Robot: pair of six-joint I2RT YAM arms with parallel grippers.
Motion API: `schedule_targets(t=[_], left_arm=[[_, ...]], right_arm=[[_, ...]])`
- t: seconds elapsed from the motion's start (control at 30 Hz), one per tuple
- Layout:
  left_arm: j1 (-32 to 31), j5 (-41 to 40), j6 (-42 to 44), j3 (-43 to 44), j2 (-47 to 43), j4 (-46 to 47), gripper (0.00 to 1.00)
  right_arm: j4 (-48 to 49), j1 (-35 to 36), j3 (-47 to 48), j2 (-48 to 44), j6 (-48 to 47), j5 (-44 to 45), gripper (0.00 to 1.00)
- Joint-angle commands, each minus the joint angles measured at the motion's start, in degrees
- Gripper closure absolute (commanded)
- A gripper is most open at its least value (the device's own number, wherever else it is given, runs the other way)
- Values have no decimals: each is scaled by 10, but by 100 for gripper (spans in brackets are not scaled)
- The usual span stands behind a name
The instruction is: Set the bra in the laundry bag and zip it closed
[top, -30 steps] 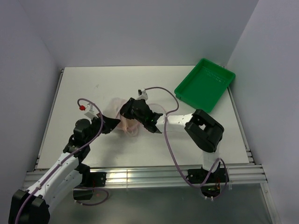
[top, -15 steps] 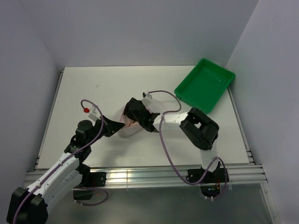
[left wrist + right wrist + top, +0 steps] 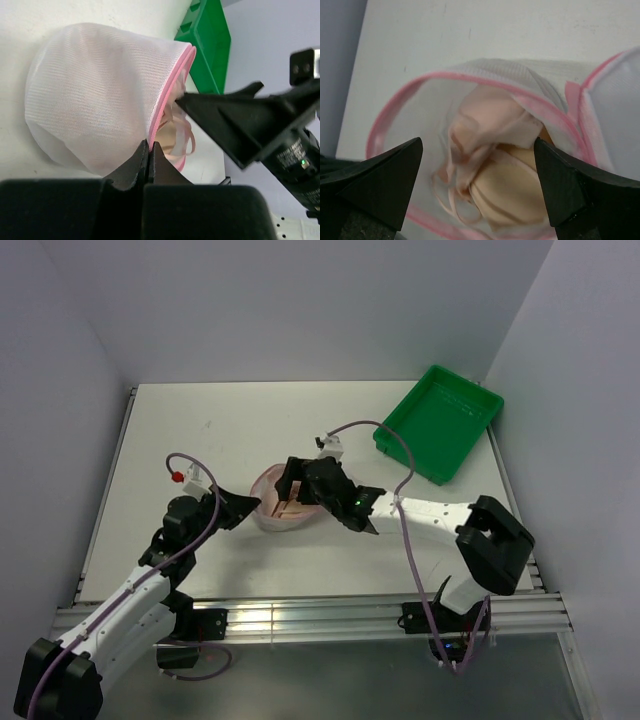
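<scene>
The laundry bag [image 3: 272,510], white mesh with pink zipper trim, lies mid-table with its mouth open. My left gripper [image 3: 150,148] is shut on the pink rim [image 3: 168,89], holding the mouth up. The peach-beige bra [image 3: 512,172] sits bunched inside the bag [image 3: 420,100], with its straps looping near the opening; in the left wrist view the bra [image 3: 172,131] shows just inside the rim. My right gripper [image 3: 477,150] is open at the mouth, one finger on each side of the bra and apart from it. From above, the right gripper [image 3: 297,490] hovers over the opening.
A green plastic tray [image 3: 440,420] stands at the back right of the white table [image 3: 200,430]. The right arm's purple cable [image 3: 395,465] arcs over the table between the bag and the tray.
My right gripper has opened wide and let go of the bra, which now lies inside the bag. The right arm's elbow has swung out to the right. The left gripper has kept its pinch.
</scene>
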Motion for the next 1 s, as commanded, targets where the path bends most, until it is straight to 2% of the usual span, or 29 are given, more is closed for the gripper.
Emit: schedule_targets(t=[0.0,0.17,0.27,0.3,0.37,0.4,0.43,0.53,0.57,0.6,0.7,0.87,0.97], left_arm=[[-1,-25,24,31,0,11,100],[0,-18,25,27,2,15,100],[-1,-20,34,26,-9,8,100],[-1,-21,35,26,-11,8,100],[-1,-21,39,24,-16,11,100],[-1,-20,40,24,-15,12,100],[-1,-19,43,24,-16,12,100],[-1,-21,45,22,-15,13,100],[-1,-20,45,21,-14,14,100],[-1,-20,45,19,-13,17,100],[-1,-13,41,13,-10,24,100],[-1,-9,37,6,-13,28,100],[-2,-10,39,8,-15,24,100]], right_arm=[[-43,-3,-22,-56,-51,-30,0],[-36,-21,-69,-143,-49,-46,1],[-36,-49,-137,-205,-33,-15,8],[-35,-74,-180,-218,-25,-3,17],[-26,-106,-228,-257,9,-8,21],[-16,-124,-253,-268,23,-14,27],[-5,-155,-300,-291,45,-22,28],[28,-195,-360,-314,76,-43,29],[32,-198,-367,-313,82,-46,26],[39,-199,-372,-312,89,-48,19],[86,-206,-392,-283,120,-84,10],[189,-226,-412,-199,180,-127,10],[241,-236,-411,-150,211,-123,17]])
